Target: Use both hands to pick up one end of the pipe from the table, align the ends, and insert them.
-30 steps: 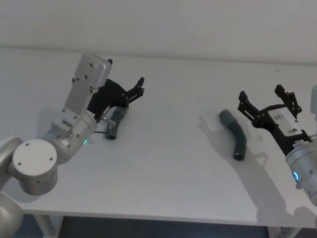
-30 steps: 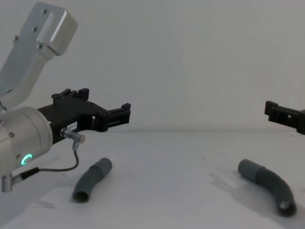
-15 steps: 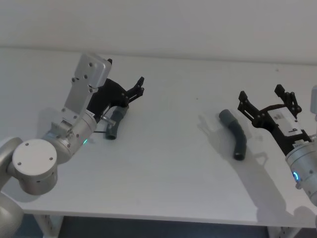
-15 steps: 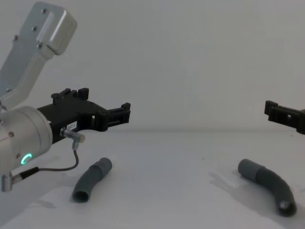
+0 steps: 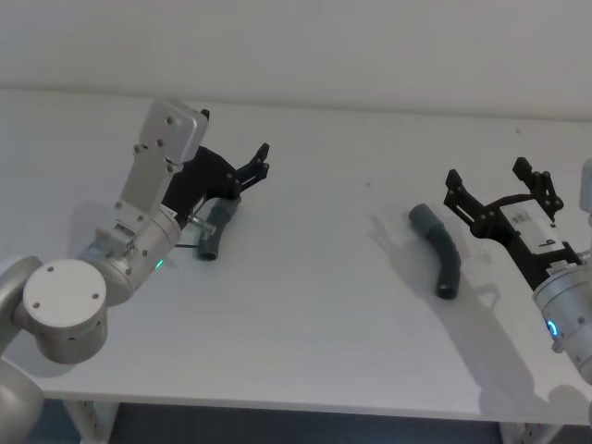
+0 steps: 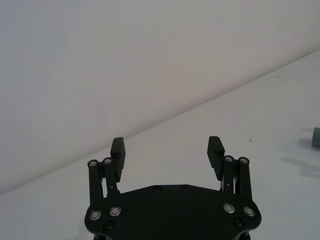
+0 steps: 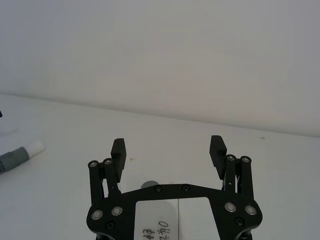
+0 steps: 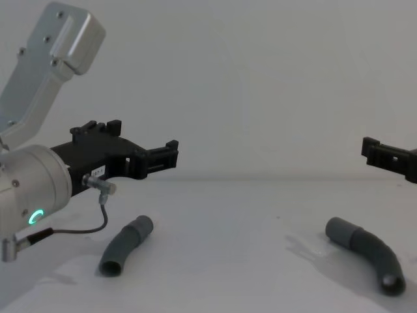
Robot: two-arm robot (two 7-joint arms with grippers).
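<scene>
step: reach for both pieces | left jaws: wide open, empty, raised over left pipe piece [image 5: 213,233] at 9 o'clock on desk [image 5: 314,305] | right jaws: wide open, empty, raised near right pipe piece [image 5: 442,254] at 3 o'clock | advice: straddle each mid-body, leave mating ends free

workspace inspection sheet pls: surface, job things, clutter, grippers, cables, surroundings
surface: matte white table, a few tiny dark specks
job's things: left pipe piece and right pipe piece lie far apart on the table, not joined; the left one has a white tip
clutter: nothing seen
grippers: left gripper open, above the left pipe piece, not touching; right gripper open, raised beside the right pipe piece
cables: thin dark cable loops under the left wrist
surroundings: plain white wall behind the table
</scene>
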